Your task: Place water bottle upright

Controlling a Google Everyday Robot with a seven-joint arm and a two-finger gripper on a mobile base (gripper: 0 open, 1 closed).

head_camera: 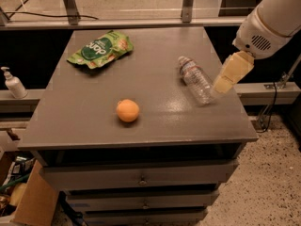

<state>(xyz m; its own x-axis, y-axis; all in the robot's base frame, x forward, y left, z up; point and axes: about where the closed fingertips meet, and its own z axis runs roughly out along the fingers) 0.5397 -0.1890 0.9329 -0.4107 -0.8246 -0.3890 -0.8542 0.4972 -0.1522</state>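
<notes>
Camera view: water bottle (195,79) lying on its side near the right edge of the table (94,112), gripper (222,84) just beside its base, holding nothing, spread impossible to tell.

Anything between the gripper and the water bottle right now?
Nothing. The camera view shows only a sliver of bare table between the gripper, at the table's right edge, and the lying water bottle.

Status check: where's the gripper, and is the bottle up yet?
Gripper at right edge of table, beside water bottle. Bottle lying on its side, cap toward far side. Orange, snack bag well clear.
</notes>
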